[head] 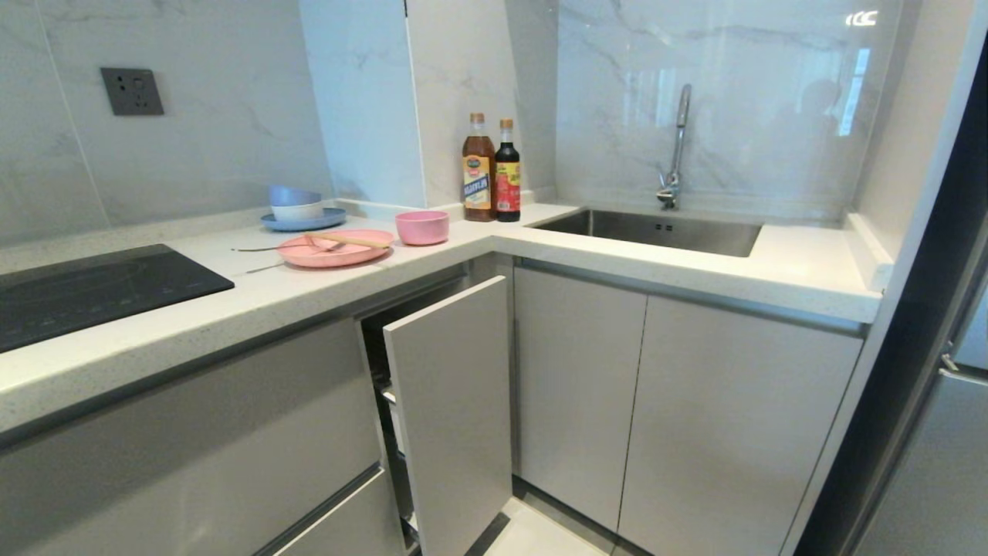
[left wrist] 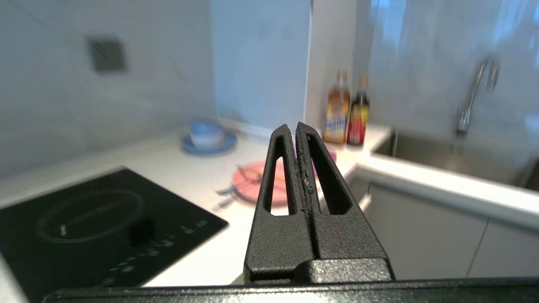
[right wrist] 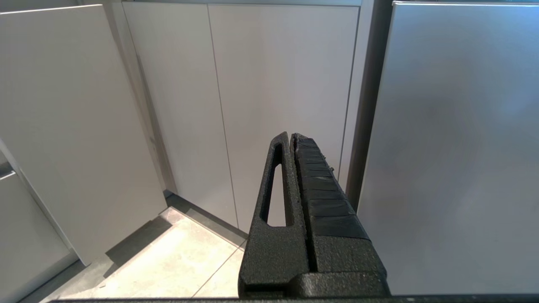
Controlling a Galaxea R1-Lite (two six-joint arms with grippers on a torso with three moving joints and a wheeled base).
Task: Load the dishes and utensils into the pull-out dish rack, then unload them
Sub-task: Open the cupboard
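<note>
A flat pink plate (head: 336,252) lies on the white counter with light wooden chopsticks (head: 351,240) across it. A slim silver utensil (head: 258,249) pokes out over the plate's left rim. The pink bowl (head: 421,227) stands just right of the plate. Below them the pull-out dish rack's pale grey front panel (head: 451,409) stands partly drawn out, its inside almost all hidden. Neither arm shows in the head view. My left gripper (left wrist: 293,126) is shut and empty, raised over the counter and pointing toward the pink plate (left wrist: 246,187). My right gripper (right wrist: 289,135) is shut, empty and low.
A black cooktop (head: 93,289) fills the counter's left. A blue plate with stacked bowls (head: 302,212) sits behind the pink plate. Two sauce bottles (head: 491,170) stand in the corner, with the sink (head: 656,230) and tap (head: 674,154) to their right. A steel fridge door (right wrist: 454,147) faces the right gripper.
</note>
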